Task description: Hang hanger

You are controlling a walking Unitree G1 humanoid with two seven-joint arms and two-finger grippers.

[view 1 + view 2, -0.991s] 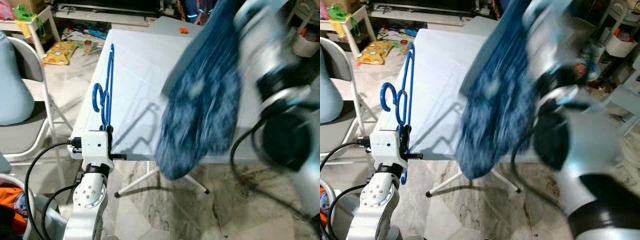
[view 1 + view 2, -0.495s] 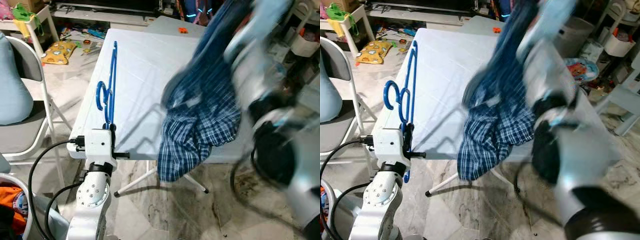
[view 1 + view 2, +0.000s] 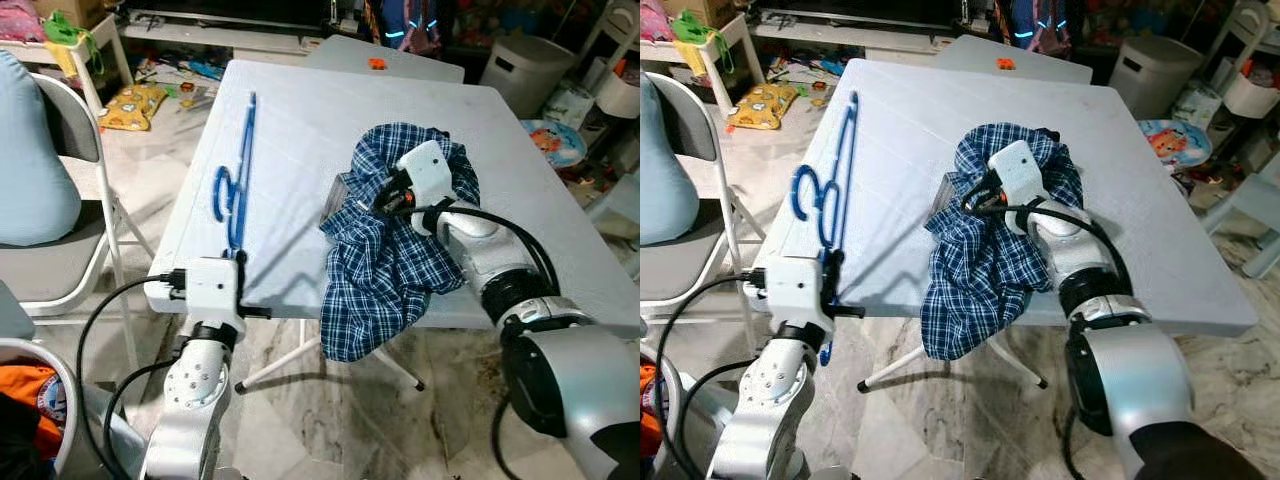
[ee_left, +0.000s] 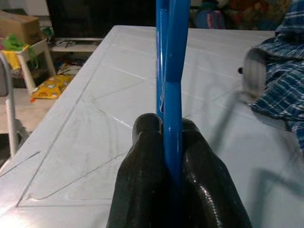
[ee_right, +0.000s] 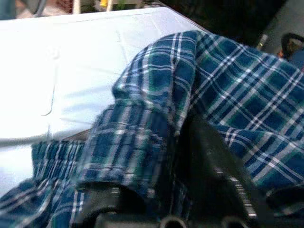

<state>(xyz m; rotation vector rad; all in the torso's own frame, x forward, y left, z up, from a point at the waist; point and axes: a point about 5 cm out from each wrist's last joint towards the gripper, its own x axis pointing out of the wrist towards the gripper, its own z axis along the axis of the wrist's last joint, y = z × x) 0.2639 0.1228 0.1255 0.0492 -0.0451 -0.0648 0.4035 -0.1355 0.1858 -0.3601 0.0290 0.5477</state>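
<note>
- Two pincers are at work over a white folding surface (image 3: 300,130) in a cluttered room.
- Left pincer (image 4: 173,142) sits at the near left edge of the surface, its two black fingers closed tight on the lower end of a blue hanger (image 3: 232,180).
- Blue hanger stands on edge and runs away from the robot along the left side of the surface, its hook curling inside the left edge. It may be two hangers held together; I cannot tell.
- Right pincer (image 3: 975,198) lies near the middle of the surface, buried in blue plaid pants (image 3: 385,270). In the right wrist view, cloth is draped over its dark fingers (image 5: 209,156); how far they are parted, and whether they grip the cloth, I cannot tell.
- Plaid pants are bunched in a heap, and a long part of them hangs off the near edge toward the floor.
- Risk, as I judge it: the hanging part could drag all of the pants off the near edge if the right pincer lets go or lifts loosely.
- Risk: the thin hanger, pinched at one end only, could twist or slip as it swings toward the pants.
- Risk: the cloth is bunched around the waistband, so the hanger could snag a fold instead.
</note>
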